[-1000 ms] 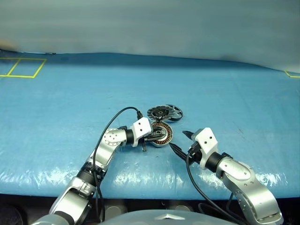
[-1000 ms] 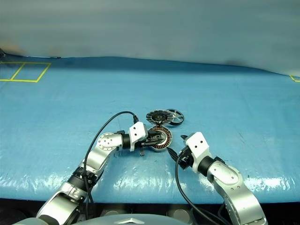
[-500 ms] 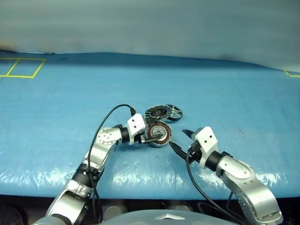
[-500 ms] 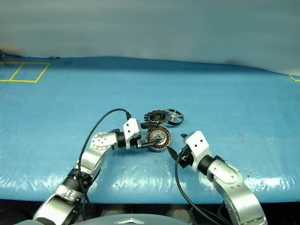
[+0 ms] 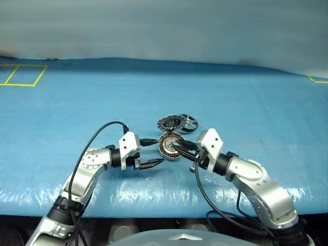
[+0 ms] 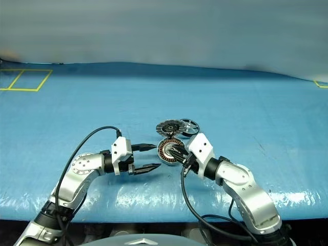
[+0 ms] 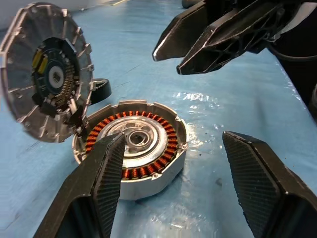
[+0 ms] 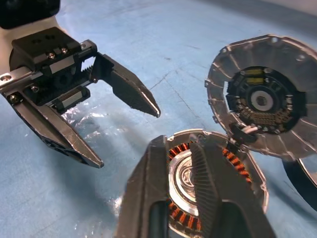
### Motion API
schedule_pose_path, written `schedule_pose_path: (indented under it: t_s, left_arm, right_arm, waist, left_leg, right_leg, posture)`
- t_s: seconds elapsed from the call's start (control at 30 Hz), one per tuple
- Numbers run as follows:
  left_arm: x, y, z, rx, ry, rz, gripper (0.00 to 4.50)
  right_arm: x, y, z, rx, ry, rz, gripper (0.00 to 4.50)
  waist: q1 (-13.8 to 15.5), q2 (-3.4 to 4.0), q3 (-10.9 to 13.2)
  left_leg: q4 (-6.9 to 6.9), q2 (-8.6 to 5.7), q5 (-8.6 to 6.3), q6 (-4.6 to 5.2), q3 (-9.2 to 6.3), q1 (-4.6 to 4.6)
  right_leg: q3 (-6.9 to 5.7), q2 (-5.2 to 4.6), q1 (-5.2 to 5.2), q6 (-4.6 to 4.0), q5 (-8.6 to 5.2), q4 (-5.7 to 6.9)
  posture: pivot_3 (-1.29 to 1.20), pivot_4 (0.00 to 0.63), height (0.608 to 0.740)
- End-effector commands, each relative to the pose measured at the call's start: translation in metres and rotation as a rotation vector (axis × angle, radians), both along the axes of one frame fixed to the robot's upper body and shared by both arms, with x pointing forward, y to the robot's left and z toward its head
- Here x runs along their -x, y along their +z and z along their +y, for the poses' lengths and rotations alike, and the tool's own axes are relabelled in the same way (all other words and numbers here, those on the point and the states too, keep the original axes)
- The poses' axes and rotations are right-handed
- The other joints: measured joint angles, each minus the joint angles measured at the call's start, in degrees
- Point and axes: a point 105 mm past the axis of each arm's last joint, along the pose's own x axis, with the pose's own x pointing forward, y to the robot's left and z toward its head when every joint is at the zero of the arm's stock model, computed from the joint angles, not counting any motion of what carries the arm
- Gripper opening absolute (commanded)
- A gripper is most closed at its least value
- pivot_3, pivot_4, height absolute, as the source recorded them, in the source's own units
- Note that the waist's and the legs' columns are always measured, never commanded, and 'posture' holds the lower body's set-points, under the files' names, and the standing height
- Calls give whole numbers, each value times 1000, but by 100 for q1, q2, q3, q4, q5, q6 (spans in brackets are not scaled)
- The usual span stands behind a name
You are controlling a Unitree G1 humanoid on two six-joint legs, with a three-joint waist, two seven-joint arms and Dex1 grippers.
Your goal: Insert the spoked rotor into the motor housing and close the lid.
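Right gripper (image 6: 178, 153) closed, empty, over housing (image 5: 170, 146), frame centre. Left gripper (image 6: 148, 157) apart, empty. Rotor (image 6: 189, 126) likely light, rigid, spokes fragile; grip rim.

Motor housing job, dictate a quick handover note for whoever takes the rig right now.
Left gripper: open, empty, beside the round silver motor housing with copper windings.
Right gripper: shut, empty, fingertips over the housing.
Slotted silver-grey lid: tilted up, its edge against the housing's rim.
Black spoked rotor ring: on the blue table behind the lid.
Done: nothing inserted.
Left: seat rotor, close lid.
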Motion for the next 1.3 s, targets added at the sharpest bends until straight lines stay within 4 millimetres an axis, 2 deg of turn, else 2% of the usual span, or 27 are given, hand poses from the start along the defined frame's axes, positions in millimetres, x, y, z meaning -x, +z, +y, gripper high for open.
schedule_pose_path:
  t_s: [0.03, 0.3, 0.53, 0.9, 1.13, 1.23, 1.3]
  left_arm:
    - [0, 5, 3, 15, 39, -20, 3360]
    - [5, -2, 5, 7, 65, -23, 3360]
    - [9, -4, 1, 13, 62, -24, 3360]
    - [6, -6, 0, 8, 57, -19, 3360]
    - [6, -8, -2, -5, 41, -14, 3360]
    - [5, -9, -2, -8, 38, -13, 3360]
    - [5, -9, -3, -5, 35, -14, 3360]
  right_arm:
    - [-4, 0, 8, 33, 56, -25, 18]
    - [-14, -18, 2, 187, 106, -15, 18]
    - [-18, -27, 2, 210, 108, -4, 18]
    - [-21, -24, 4, 156, 62, -12, 18]
    - [-22, -22, -2, 144, 23, -19, 18]
    - [-25, -17, -4, 113, -2, -32, 18]
    - [-30, -6, -2, 34, -40, -50, 18]
  waist:
    - [1, 0, 0]
    - [17, 0, 0]
    - [14, 0, 0]
    - [10, 0, 0]
    - [11, 0, 0]
    - [4, 0, 0]
    - [0, 0, 0]
  left_leg:
    - [-2, 0, 0, 0, 1, 0]
    - [-1, -2, 0, 0, -2, -18]
    - [0, -2, 0, 0, -1, -17]
    - [0, -2, 0, 0, -2, -17]
    - [0, -2, 0, 0, -2, -17]
    - [0, -2, 0, 0, -2, -17]
    - [0, -2, 0, 0, -2, -16]
  right_leg:
    - [0, 0, -1, 0, 0, -2]
    - [-2, -2, -15, -1, 1, -2]
    - [-2, -1, -15, -1, 1, -1]
    - [-2, -1, -15, -1, 1, 0]
    - [-2, -1, -14, -1, 1, 0]
    - [-2, -1, -15, -1, 2, 0]
    - [-1, -1, -15, -1, 2, 1]
  posture:
    - [0, 150, 740]
    - [0, 150, 740]
    - [0, 150, 740]
    - [0, 150, 740]
    - [0, 150, 740]
    - [0, 150, 740]
    - [0, 150, 740]
